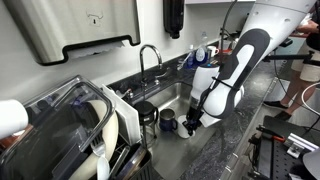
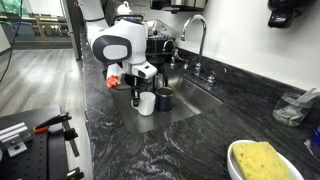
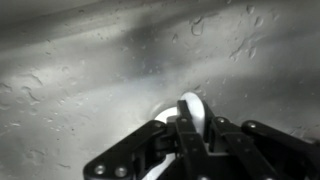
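Note:
My gripper (image 2: 141, 88) hangs over the sink basin (image 2: 190, 100), its jaws shut on the handle of a white cup (image 2: 146, 103). In the wrist view the cup's white handle stands pinched between the two black fingers (image 3: 160, 140), with grey steel behind it. A dark mug (image 2: 164, 99) stands right beside the white cup in the basin. In an exterior view the gripper (image 1: 192, 122) is low in the sink next to the dark mug (image 1: 168, 121), and the white cup is visible in the fingers.
A curved faucet (image 1: 150, 60) stands at the sink's back edge. A dish rack with white plates (image 1: 85, 130) sits beside the sink. A bowl with something yellow (image 2: 262, 160) rests on the dark stone counter (image 2: 150, 150). A paper towel dispenser (image 1: 70, 30) hangs on the wall.

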